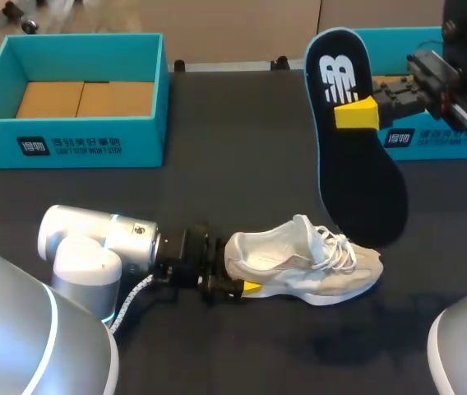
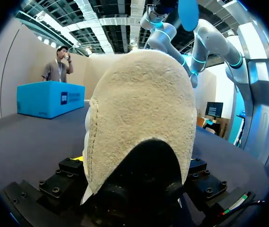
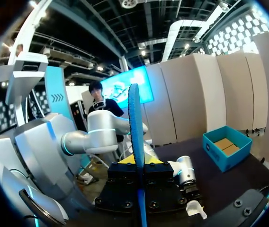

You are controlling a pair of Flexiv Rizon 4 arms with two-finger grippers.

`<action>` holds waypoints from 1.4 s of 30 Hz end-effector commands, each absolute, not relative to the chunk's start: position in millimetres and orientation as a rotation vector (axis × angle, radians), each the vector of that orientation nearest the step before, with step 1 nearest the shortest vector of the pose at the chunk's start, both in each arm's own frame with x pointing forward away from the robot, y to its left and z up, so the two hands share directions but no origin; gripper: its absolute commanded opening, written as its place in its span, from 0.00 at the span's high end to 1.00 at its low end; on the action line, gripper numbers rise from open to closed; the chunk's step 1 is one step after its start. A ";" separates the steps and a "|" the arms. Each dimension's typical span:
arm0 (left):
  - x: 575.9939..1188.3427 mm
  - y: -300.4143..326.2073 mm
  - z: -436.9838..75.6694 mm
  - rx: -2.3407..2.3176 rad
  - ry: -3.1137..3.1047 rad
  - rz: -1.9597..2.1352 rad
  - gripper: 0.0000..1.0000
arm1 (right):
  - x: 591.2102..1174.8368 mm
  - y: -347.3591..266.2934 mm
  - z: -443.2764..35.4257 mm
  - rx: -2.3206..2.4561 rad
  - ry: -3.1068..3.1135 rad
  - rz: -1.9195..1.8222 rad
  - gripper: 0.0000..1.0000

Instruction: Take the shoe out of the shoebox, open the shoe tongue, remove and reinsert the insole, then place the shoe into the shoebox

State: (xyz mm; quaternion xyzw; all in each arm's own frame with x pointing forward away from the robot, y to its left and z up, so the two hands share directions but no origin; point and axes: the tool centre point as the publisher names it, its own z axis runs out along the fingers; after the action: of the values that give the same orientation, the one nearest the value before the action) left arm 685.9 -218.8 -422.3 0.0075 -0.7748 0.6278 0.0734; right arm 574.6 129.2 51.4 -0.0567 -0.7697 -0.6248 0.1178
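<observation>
Head view shows me the shoe [image 1: 299, 263] lying on its sole on the black table [image 1: 242, 148], out of the shoebox [image 1: 85, 144], which sits open at the far left. The shoe's long axis runs across the table, heel towards my left arm and toe towards my right side. My left gripper [image 1: 232, 284] is clamped on the heel; in the left wrist view the suede heel fills the space between the fingers, so I judge the shoe is pinned in place.

My right gripper [image 1: 355, 113] is raised over the far right of the table, pinching the dark insole [image 1: 361, 181] near its narrow logo end. In the right wrist view the insole stands edge-on between the two fingers. Its broad forefoot end is held high above the table, well clear of the shoe's laces.

The coming move turns on alignment. The insole's length runs roughly crosswise to the shoe's, and its forefoot end points at the laces rather than into the opening. I think the right arm, which is the only one free to move, must swing the insole in line with the shoe. The forefoot end can then go in at the collar, near the left gripper, and slide towards the toe.
</observation>
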 end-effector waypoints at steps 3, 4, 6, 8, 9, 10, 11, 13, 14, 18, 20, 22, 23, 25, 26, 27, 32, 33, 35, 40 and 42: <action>685.0 -219.8 -422.1 0.024 -2.328 1.886 1.00 | 574.8 130.5 50.6 -0.168 -2.252 -1.827 1.00; 685.0 -219.8 -422.1 0.024 -2.328 1.886 1.00 | 574.8 130.5 50.6 -0.168 -2.252 -1.827 1.00; 688.0 -219.0 -425.5 0.025 -2.338 1.892 1.00 | 574.8 130.5 50.6 -0.168 -2.252 -1.827 1.00; 690.4 -214.6 -429.0 0.026 -2.326 1.885 0.51 | 574.8 130.5 50.6 -0.168 -2.252 -1.827 1.00; 691.6 -211.8 -431.0 0.024 -2.334 1.877 0.00 | 574.8 130.5 50.6 -0.168 -2.252 -1.827 1.00; 692.6 -208.9 -432.4 0.021 -2.334 1.871 0.00 | 574.8 130.5 50.6 -0.168 -2.252 -1.827 1.00; 693.4 -205.6 -433.0 0.019 -2.332 1.865 0.00 | 574.8 130.5 50.6 -0.168 -2.252 -1.827 1.00; 693.3 -200.1 -432.8 0.000 -2.328 1.850 0.00 | 574.8 130.5 50.6 -0.168 -2.252 -1.827 1.00; 693.2 -196.8 -432.9 -0.017 -2.333 1.838 0.00 | 574.8 130.5 50.6 -0.168 -2.252 -1.827 1.00; 691.9 -189.2 -429.6 -0.069 -2.319 1.819 0.00 | 574.8 130.5 50.6 -0.168 -2.252 -1.827 1.00; 692.1 -186.4 -426.1 -0.082 -2.322 1.819 0.00 | 574.8 130.5 50.6 -0.168 -2.252 -1.827 1.00; 692.9 -183.5 -422.4 -0.101 -2.326 1.810 0.00 | 574.8 130.5 50.6 -0.168 -2.252 -1.827 1.00; 693.7 -182.3 -420.7 -0.094 -2.325 1.792 0.00 | 574.8 130.5 50.6 -0.168 -2.252 -1.827 1.00; 694.8 -180.7 -418.9 -0.109 -2.329 1.772 0.00 | 574.8 130.5 50.6 -0.168 -2.252 -1.827 1.00; 695.0 -180.3 -418.6 -0.116 -2.344 1.760 0.00 | 574.8 130.5 50.6 -0.168 -2.252 -1.827 1.00; 694.9 -179.7 -418.7 -0.136 -2.348 1.756 0.00 | 574.8 130.5 50.6 -0.168 -2.252 -1.827 1.00; 693.0 -184.1 -415.1 -0.149 -2.367 1.749 0.00 | 574.8 130.5 50.6 -0.168 -2.252 -1.827 1.00; 692.3 -185.5 -414.3 -0.155 -2.376 1.746 0.00 | 574.8 130.5 50.6 -0.168 -2.252 -1.827 1.00; 691.4 -187.7 -413.0 -0.157 -2.382 1.746 0.00 | 574.8 130.5 50.6 -0.168 -2.252 -1.827 1.00; 688.8 -187.9 -410.8 -0.192 -2.424 1.717 0.00 | 574.8 130.5 50.6 -0.168 -2.252 -1.827 1.00; 689.2 -185.0 -409.9 -0.200 -2.445 1.697 0.00 | 574.8 130.5 50.6 -0.168 -2.252 -1.827 1.00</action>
State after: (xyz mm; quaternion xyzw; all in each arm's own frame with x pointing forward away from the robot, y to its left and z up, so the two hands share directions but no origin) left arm 691.7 -187.1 -415.8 -0.0677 -0.8119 0.5741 0.0813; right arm 571.9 128.0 49.7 -0.0586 -0.7687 -0.6262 0.1162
